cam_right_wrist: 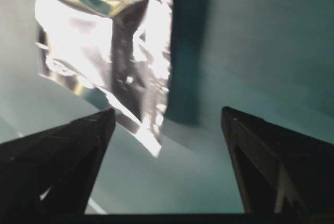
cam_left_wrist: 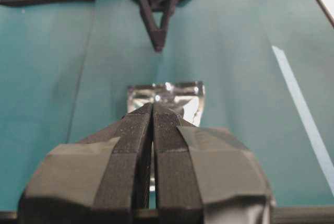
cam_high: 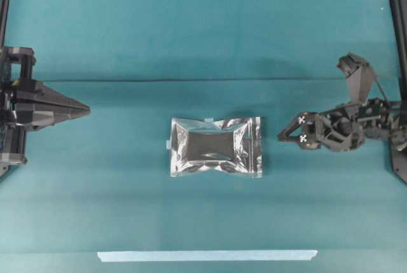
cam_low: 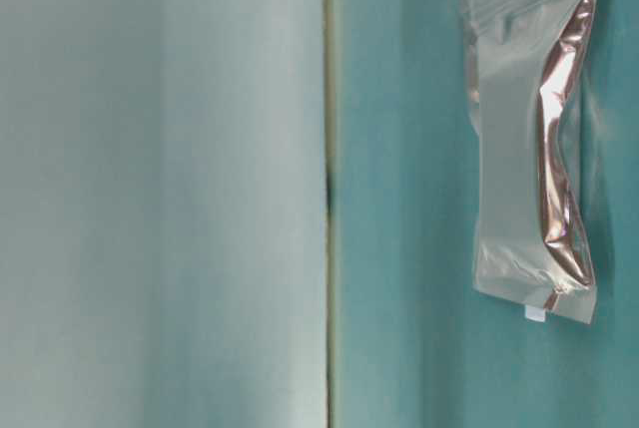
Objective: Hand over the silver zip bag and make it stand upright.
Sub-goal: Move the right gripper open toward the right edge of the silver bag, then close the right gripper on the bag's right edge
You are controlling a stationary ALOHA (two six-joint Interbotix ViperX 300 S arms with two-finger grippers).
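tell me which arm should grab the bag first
Right, likely. The right gripper is open and close beside the bag, pointing at it; the left gripper is shut and farther away.

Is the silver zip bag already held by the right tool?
No, the silver zip bag lies flat on the table, apart from the open right tool.

Both arms are built of matte black, angular plastic parts. The left gripper [cam_high: 81,110] tapers to a sharp wedge, and its two long fingers [cam_left_wrist: 130,151] carry ribbed black pads with grey tape wrapped around their bases. The right gripper [cam_high: 284,134] has slim triangular black fingers [cam_right_wrist: 68,151], with small white-and-black checker markings near its base. A thin black cable loops along the right arm's upper link [cam_high: 359,79].
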